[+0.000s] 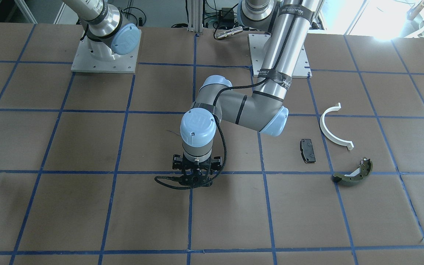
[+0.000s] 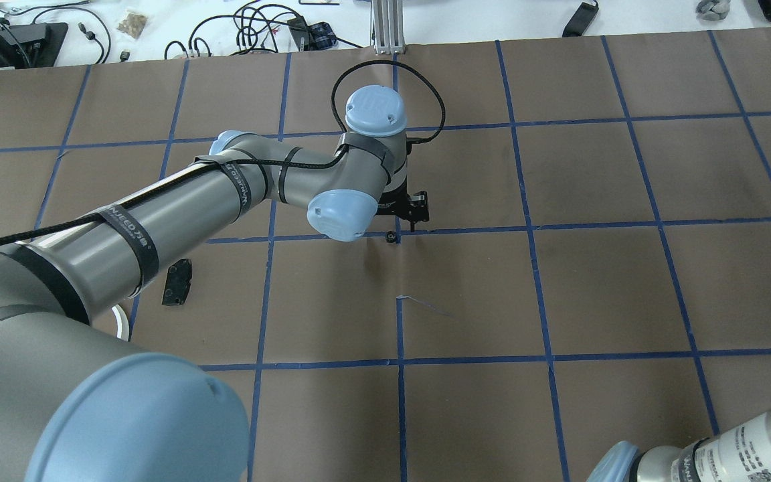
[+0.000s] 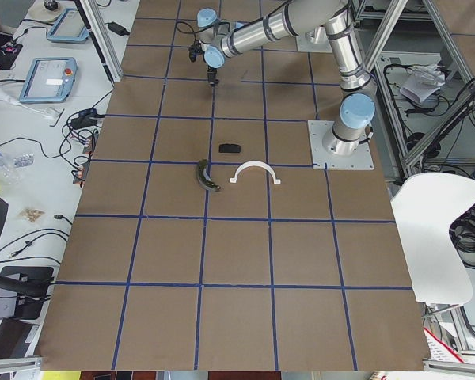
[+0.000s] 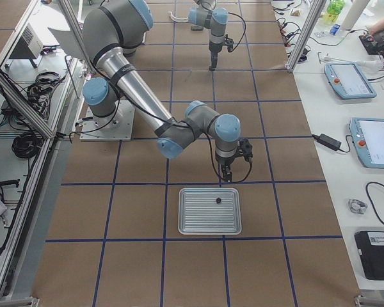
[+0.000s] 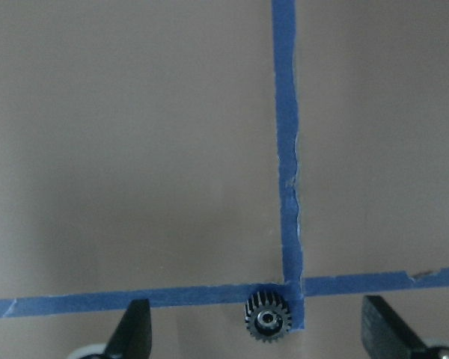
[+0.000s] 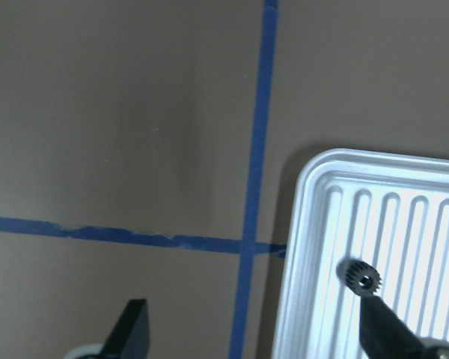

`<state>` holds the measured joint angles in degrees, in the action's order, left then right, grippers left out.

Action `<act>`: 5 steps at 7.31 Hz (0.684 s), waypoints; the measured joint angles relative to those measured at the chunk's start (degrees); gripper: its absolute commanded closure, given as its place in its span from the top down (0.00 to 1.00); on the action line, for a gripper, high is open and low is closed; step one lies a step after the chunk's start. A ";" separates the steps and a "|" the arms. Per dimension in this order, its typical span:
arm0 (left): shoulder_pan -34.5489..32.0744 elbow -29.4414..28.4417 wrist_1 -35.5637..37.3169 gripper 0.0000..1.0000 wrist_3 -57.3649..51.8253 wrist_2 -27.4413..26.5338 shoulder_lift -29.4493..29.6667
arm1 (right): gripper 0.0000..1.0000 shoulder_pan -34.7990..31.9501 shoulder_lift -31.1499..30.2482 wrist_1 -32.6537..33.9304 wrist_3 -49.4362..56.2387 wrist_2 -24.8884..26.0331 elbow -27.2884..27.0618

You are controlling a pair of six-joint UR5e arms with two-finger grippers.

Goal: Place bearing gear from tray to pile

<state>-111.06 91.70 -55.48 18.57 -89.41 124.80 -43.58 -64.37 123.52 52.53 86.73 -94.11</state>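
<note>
A small black bearing gear (image 5: pixel 268 320) lies on the table on a blue tape crossing; it also shows in the overhead view (image 2: pixel 391 236). My left gripper (image 5: pixel 258 318) is open just above it, with its fingers either side of the gear and apart from it. A second bearing gear (image 6: pixel 363 278) lies on the ribbed metal tray (image 6: pixel 325 224). My right gripper (image 6: pixel 251 318) is open and empty beside the tray's edge. The pile lies apart from both gears: a white half-ring (image 1: pixel 335 127), a black pad (image 1: pixel 307 150) and an olive brake shoe (image 1: pixel 353 173).
The brown table is crossed by blue tape lines (image 1: pixel 193 206). The tray (image 4: pixel 210 210) sits in front of my right gripper (image 4: pixel 229 173). My left arm's elbow (image 1: pixel 256 110) hangs over the table next to the pile. Tablets and cables lie on side benches.
</note>
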 measured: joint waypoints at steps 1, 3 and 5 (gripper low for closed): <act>-0.13 0.03 0.37 0.26 0.13 0.02 0.22 | 1.00 2.85 2.24 1.45 2.83 -0.24 0.24; -0.32 0.05 0.60 0.01 0.06 0.14 0.17 | 0.90 6.00 6.15 3.04 5.72 -0.50 0.97; -0.38 0.06 0.57 0.00 -0.22 0.19 -0.25 | 0.82 6.59 8.26 2.65 6.27 -0.64 3.44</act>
<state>-111.43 91.76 -54.91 18.35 -89.22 124.55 -36.99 -56.11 126.17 58.80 86.09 -90.66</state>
